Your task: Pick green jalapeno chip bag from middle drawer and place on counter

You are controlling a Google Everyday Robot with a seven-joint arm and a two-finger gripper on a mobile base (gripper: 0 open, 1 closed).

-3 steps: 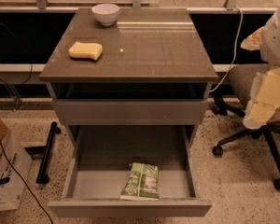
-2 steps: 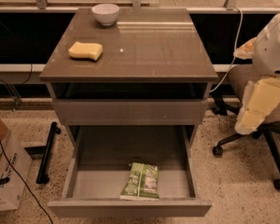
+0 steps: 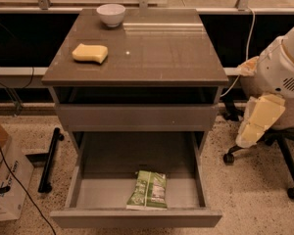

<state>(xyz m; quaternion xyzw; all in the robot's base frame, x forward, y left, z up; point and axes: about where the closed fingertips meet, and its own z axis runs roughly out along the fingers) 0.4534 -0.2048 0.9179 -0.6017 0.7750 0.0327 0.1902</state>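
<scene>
1. A speckled floor (image 3: 245,195) is seen beneath a grey drawer cabinet, which is set against a dark, glazed wall.
2. The green jalapeno chip bag (image 3: 148,190) is laid flat on the floor of the middle drawer (image 3: 137,218). It is just behind the drawer front and slightly right of centre, with its long side run front to back.
3. The middle drawer is pulled out, so the bag is exposed from above. The shallower drawer front (image 3: 137,116) above it is closed.
4. The counter (image 3: 157,58) is occupied only by a yellow sponge (image 3: 90,53) near the left edge and a white bowl (image 3: 110,14) at the back. The centre and right are therefore judged suitable for placement.
5. The gripper (image 3: 252,131) is held to the right of the cabinet, at about the height of the shallower drawer front and well apart from the bag. It is angled down and leftward. It is spread fully open.
6. The approach is judged to be the step in hand. A leftward descent into the open drawer is called for, with the drawer's right wall to be cleared.
</scene>
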